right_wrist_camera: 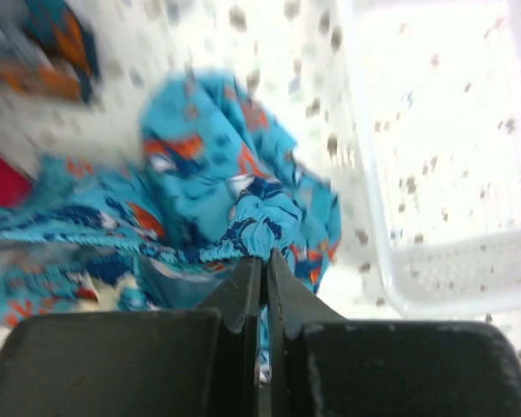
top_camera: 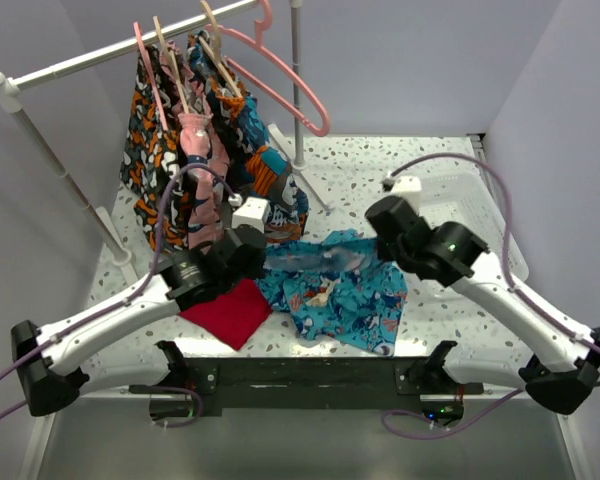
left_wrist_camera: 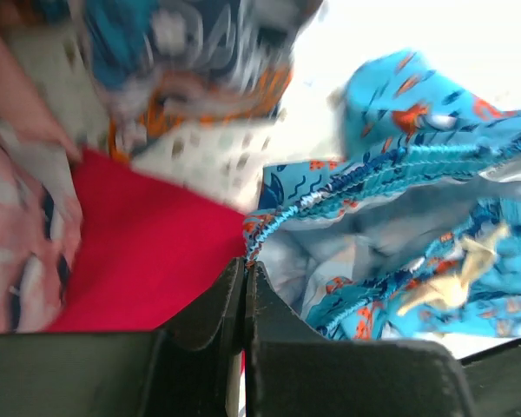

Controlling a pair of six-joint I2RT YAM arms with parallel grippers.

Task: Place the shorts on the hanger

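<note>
The blue printed shorts [top_camera: 335,290] lie spread on the table between my two arms, waistband stretched between the grippers. My left gripper [left_wrist_camera: 246,265] is shut on the left end of the elastic waistband [left_wrist_camera: 399,161]. My right gripper [right_wrist_camera: 264,258] is shut on the right end of the waistband, bunched at its tips [right_wrist_camera: 262,224]. The white drawstring [left_wrist_camera: 456,274] lies outside the open waist. The salmon-pink hanger [top_camera: 290,85] hangs from the rail at the back, above and behind the shorts.
A plain red cloth [top_camera: 228,312] lies under my left arm, next to the shorts. Patterned garments on wooden hangers [top_camera: 195,150] hang from the rail [top_camera: 100,58] at back left. A white tray [right_wrist_camera: 451,156] sits at the right. The rack's upright pole [top_camera: 298,70] stands behind.
</note>
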